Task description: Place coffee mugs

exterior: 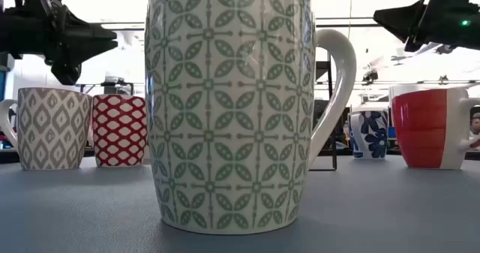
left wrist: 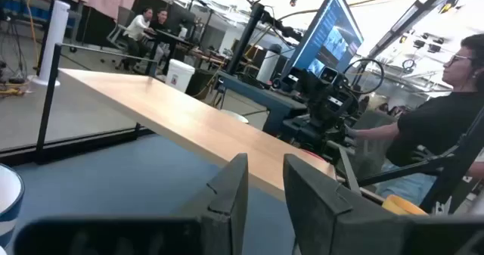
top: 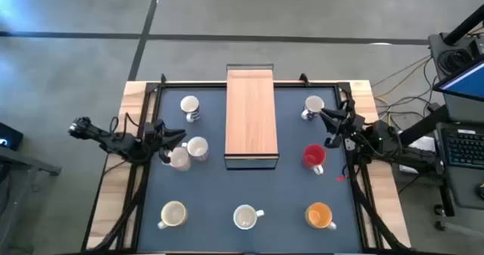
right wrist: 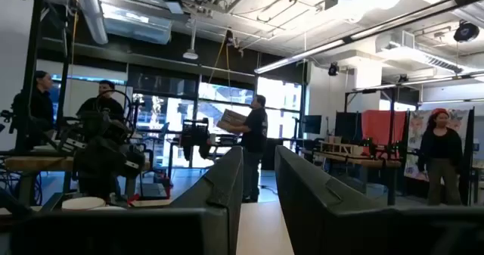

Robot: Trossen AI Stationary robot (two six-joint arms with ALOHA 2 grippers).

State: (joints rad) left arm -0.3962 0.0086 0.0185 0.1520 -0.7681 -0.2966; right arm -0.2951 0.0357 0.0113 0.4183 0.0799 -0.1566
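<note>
Eight mugs, high view: coffee mugs stand scattered on the dark table; two sit just beside the left gripper, a white one just ahead of the right gripper, and the red mug close below its wrist.
Claws, high view: both hover apart from every mug.
Obstacle, high view: a raised wooden shelf sits between the two claws.
Handling, low view: the patterned mug looks glazed, rigid, slippery and breakable; judged best gripped across the rim wall or the handle.
Crowding, low view: the grey mug and the red-white mug, under the left claw, nearly touch, so finger room is tight.
Left wrist view: fingers slightly parted, empty; shelf ahead.
Right wrist view: fingers slightly parted, empty; people stand far beyond.
</note>
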